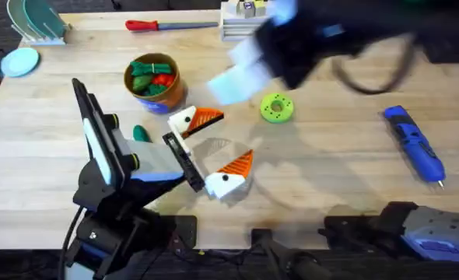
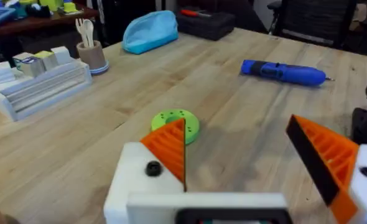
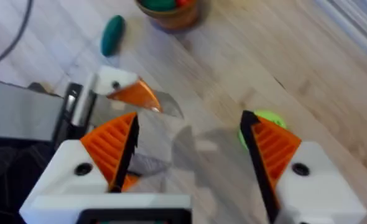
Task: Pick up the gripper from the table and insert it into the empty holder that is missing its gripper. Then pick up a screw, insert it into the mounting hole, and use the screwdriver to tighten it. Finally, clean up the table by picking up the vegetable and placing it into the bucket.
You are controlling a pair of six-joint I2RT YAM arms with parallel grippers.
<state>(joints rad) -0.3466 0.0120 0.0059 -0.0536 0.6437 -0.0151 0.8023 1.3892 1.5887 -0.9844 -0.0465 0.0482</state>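
Our left tool point(image 1: 212, 148) rests low over the tabletop point(image 1: 331, 179) with its jaws spread wide and nothing between them. Each white holder point(image 1: 183, 122) on it already carries an orange fingertip point(image 1: 208, 118), so we judge the insertion done. We cannot tell whether the dark spots in the mounting holes are screws. Our right tool point(image 3: 190, 134) hovers above, open and empty, looking down on the left tool's nearer jaw. The blue screwdriver point(image 1: 416, 144) lies well apart on the right side. The dark-green vegetable point(image 1: 140, 132) lies on the tabletop just beside the left arm, near the bucket point(image 1: 152, 82), which holds other toy food.

If fastening comes next, we should hold the left tool still. For clean-up, we should come straight down, close across the vegetable's narrow width and lift clear of the bucket's rim.
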